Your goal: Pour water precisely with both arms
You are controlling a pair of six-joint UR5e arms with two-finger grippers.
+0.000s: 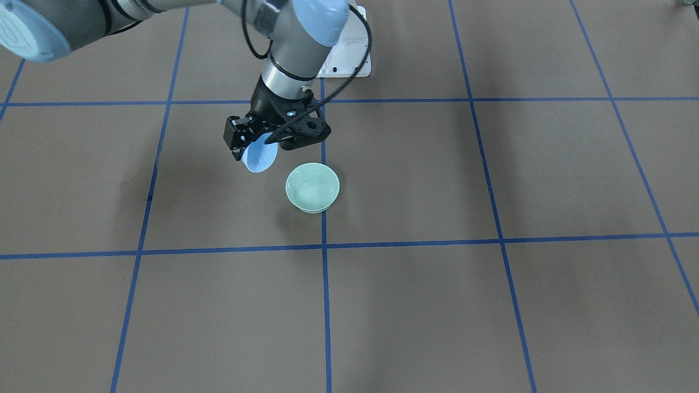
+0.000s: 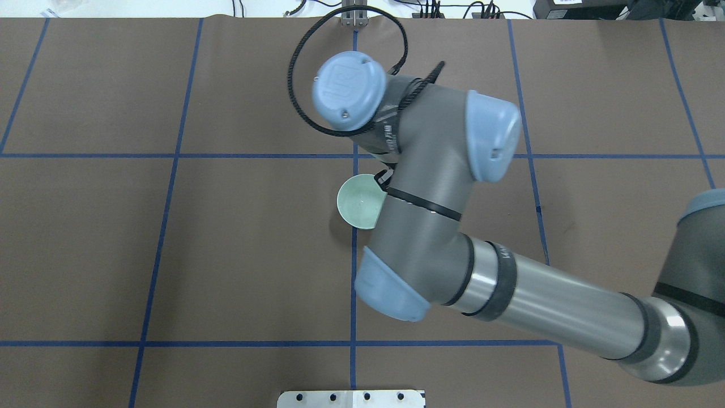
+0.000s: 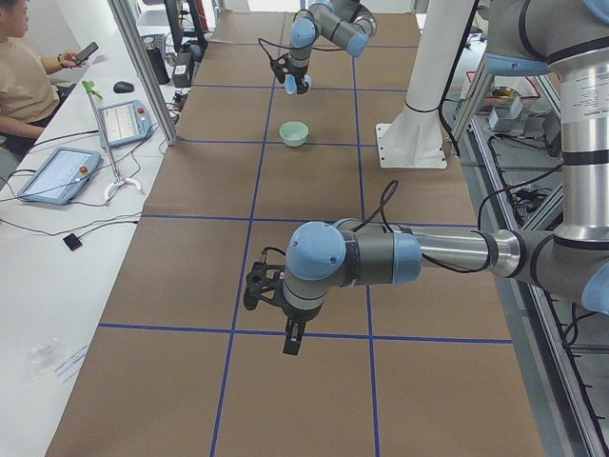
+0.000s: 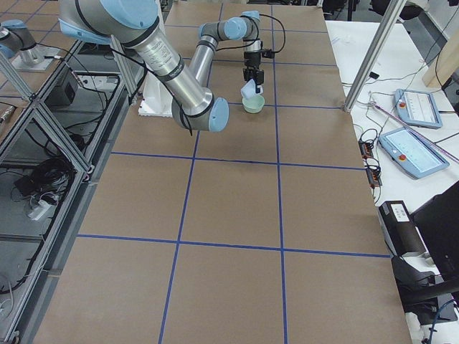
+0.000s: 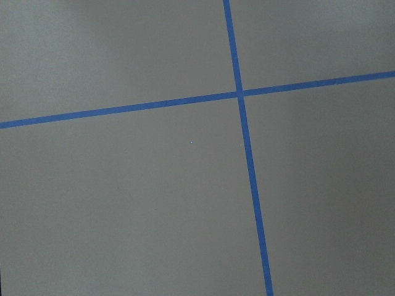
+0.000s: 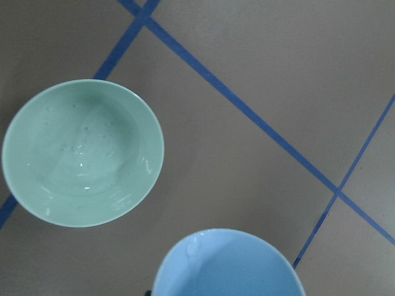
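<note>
The water (image 6: 79,161) shows only as a shallow clear pool with small white glints at the bottom of a green bowl (image 6: 133,123), which stands upright on the table (image 1: 491,305) near its middle. No stream is visible in any view. Just beside it, raised off the table and not touching it, a light blue bowl (image 6: 234,271) is tipped steeply on its side. A bead of liquid sits near its rim in the right wrist view, and whether more water is inside cannot be told. The right gripper (image 1: 259,143) has its fingers clamped around the blue bowl's sides. That grip probably lets the wrist roll the bowl to control the pour while leaving its mouth unobstructed. The right arm (image 2: 430,187) reaches in from the robot's right and bends over both bowls, hiding the blue one from the overhead camera. The blue bowl's rim is beside the green bowl rather than over it, so the pour looks either finished or not lined up. Both bowls are round, smooth and glossy, like glazed ceramic, so they may slip in a pinch grip. The table cover is matte brown, marked into squares by blue tape lines (image 5: 123,110). The left arm (image 3: 400,255) hangs over bare table well apart from the bowls. Whether the left gripper (image 3: 262,288) is parted or closed cannot be told.
</note>
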